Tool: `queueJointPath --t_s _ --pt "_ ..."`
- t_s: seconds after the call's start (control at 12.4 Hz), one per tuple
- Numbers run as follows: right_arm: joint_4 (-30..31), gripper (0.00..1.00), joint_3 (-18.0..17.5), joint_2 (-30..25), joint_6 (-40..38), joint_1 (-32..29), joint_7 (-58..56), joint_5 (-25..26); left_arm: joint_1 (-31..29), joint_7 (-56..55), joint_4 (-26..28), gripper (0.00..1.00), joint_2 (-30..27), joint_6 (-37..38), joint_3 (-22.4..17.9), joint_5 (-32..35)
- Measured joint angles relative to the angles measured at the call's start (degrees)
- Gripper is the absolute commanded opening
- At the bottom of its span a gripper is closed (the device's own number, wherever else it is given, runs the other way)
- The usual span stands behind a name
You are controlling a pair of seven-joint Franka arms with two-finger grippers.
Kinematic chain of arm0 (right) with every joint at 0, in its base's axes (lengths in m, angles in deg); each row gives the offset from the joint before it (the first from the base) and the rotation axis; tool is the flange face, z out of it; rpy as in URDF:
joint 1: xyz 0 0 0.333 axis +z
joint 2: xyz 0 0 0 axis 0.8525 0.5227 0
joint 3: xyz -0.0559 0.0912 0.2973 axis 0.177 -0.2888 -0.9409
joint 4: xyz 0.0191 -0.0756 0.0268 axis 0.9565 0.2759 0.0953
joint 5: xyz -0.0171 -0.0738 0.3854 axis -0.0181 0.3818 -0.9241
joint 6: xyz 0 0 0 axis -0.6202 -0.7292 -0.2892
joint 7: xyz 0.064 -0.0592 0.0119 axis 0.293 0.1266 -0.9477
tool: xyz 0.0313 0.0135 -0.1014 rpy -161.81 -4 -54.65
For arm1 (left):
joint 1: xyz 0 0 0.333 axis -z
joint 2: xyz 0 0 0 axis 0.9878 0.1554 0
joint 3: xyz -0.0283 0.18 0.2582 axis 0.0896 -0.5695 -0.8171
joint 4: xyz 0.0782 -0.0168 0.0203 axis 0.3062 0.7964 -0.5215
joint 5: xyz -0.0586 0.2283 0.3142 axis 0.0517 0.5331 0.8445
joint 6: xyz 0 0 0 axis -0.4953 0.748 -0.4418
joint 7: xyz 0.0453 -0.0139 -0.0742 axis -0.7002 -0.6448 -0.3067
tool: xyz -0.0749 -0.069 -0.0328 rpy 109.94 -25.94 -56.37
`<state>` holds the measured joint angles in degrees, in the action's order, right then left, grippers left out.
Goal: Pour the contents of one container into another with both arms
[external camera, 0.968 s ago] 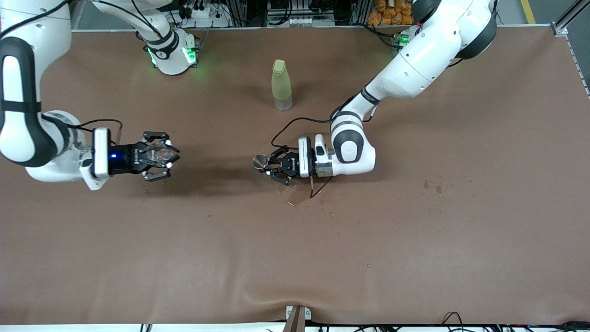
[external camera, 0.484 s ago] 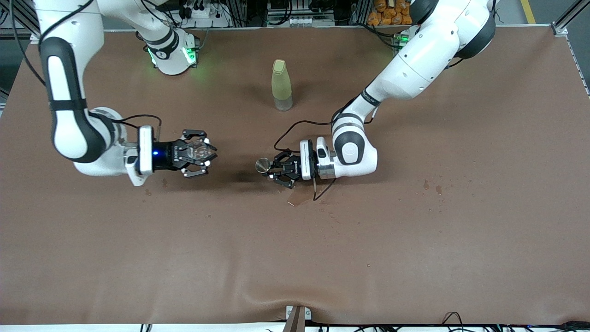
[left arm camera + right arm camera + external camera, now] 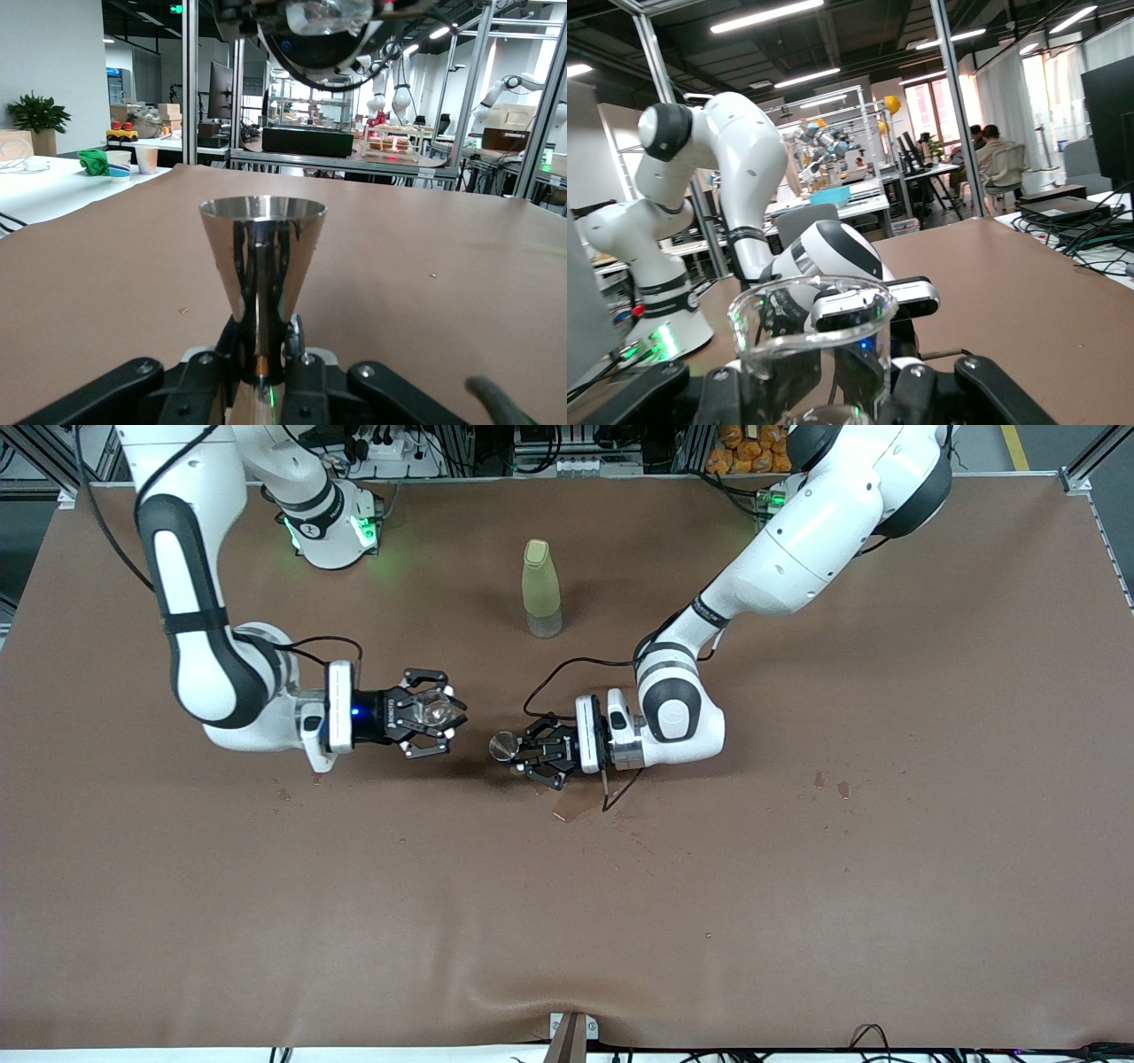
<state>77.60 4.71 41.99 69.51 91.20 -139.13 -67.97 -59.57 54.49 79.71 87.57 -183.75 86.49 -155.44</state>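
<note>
Clear colourless glass cup (image 3: 433, 708), shiny grey metal cup (image 3: 504, 746), pale yellow-green bottle (image 3: 540, 589), brown table (image 3: 797, 886)

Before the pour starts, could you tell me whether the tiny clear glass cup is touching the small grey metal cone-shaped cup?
Apart. The front view shows bare brown table between the clear glass cup and the grey metal cone-shaped cup.

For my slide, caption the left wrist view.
Left end effector holds small grey metal cone-shaped cup upright above the brown table.
</note>
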Motion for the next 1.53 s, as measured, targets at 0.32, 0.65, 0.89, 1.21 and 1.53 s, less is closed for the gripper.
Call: queueJointPath --t_s 0.32,0.65,0.89,1.21,1.53 --pt "1.7 0.0 -0.1 1.2 1.7 4.8 -1.9 -6.2 0.1 0.0 -0.1 0.0 0.0 0.0 -0.1 0.0" --pt "2.0 0.0 -1.2 2.7 4.3 8.1 -3.4 -12.2 1.3 1.2 -0.1 0.0 0.0 -0.1 -0.2 -0.9" --pt "3.2 0.0 -1.9 2.8 5.5 8.9 -3.4 -13.0 0.8 1.2 -0.2 0.0 0.0 -0.1 -0.2 -0.9" --pt "6.1 0.0 -1.9 2.8 4.4 8.9 -3.4 -13.2 0.4 1.3 -0.3 0.0 0.0 -0.1 -0.4 -0.9" --pt "6.2 0.0 -1.8 2.5 3.7 8.9 -3.4 -13.4 0.1 1.3 -0.4 0.0 0.0 -0.1 -0.4 -0.9"
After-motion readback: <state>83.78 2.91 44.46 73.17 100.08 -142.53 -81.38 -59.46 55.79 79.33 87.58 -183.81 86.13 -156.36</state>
